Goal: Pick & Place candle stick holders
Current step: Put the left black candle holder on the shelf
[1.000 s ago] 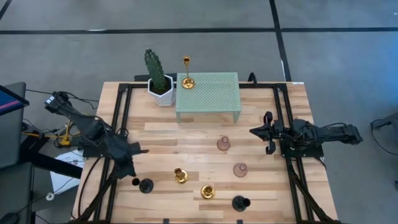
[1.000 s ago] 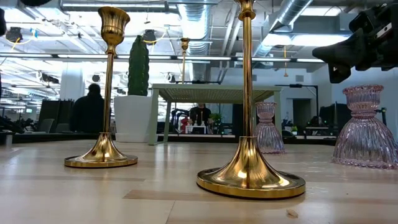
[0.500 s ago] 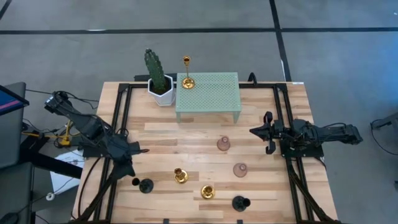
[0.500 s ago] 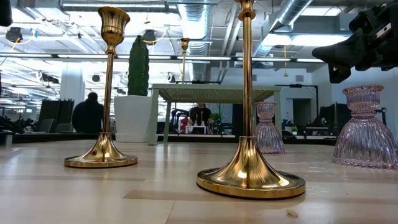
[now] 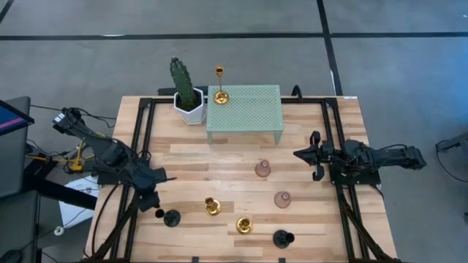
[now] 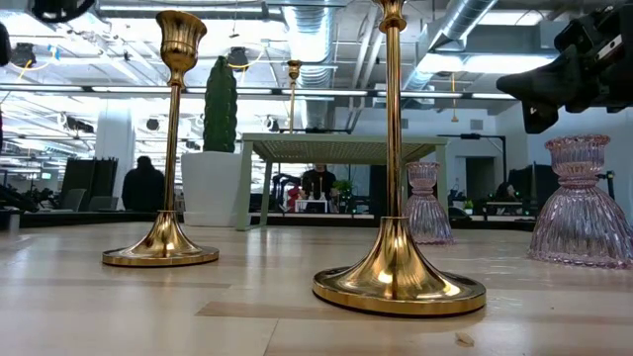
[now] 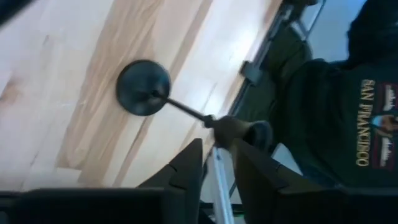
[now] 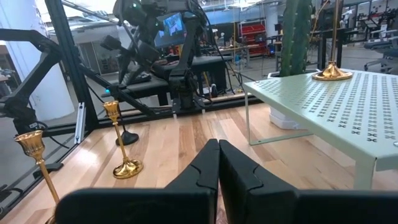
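Note:
Seven candle stick holders show in the high view. One gold holder (image 5: 219, 95) stands on the green perforated stand (image 5: 245, 109). Two gold ones (image 5: 212, 207) (image 5: 243, 225), two pink glass ones (image 5: 262, 169) (image 5: 282, 199) and two black ones (image 5: 170, 218) (image 5: 282, 238) stand on their bases on the table. My left gripper (image 5: 164, 177) is open above the left black holder (image 7: 143, 87); the holder's cup (image 7: 239, 130) lies just beyond the fingertips. My right gripper (image 5: 297, 154) is shut and empty at the table's right.
A green cactus in a white pot (image 5: 187, 98) stands beside the stand at the far edge. Black frame rails (image 5: 139, 139) run along both table sides. In the low view the gold holders (image 6: 396, 277) stand close to the near edge. A person shows in the left wrist view (image 7: 348, 112).
My left gripper has come down a little, staying above the left black holder. The holders stand as before.

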Controlling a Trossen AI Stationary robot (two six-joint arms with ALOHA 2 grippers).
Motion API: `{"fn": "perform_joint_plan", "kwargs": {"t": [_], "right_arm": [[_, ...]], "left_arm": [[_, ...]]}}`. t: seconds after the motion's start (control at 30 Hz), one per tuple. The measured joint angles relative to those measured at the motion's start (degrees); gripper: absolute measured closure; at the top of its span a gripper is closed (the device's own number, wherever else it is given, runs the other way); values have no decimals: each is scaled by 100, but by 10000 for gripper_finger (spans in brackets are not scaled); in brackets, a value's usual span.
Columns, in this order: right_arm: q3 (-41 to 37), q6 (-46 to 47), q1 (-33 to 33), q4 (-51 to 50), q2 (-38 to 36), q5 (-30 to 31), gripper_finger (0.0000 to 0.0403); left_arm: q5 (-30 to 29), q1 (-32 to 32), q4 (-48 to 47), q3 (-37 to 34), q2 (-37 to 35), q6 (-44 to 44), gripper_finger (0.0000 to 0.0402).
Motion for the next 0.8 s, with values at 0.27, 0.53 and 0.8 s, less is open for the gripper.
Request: {"fn": "perform_joint_plan", "kwargs": {"t": [0.27, 0.53, 0.8], "right_arm": [[0, 2, -2, 0, 0, 20, 403], [-2, 1, -2, 0, 1, 20, 403], [0, 1, 0, 1, 1, 19, 403]], "left_arm": [[4, 0, 210, -50, -2, 0, 270], [3, 0, 354, -50, 0, 0, 268], [30, 0, 373, -44, 232, 0, 281]]}}
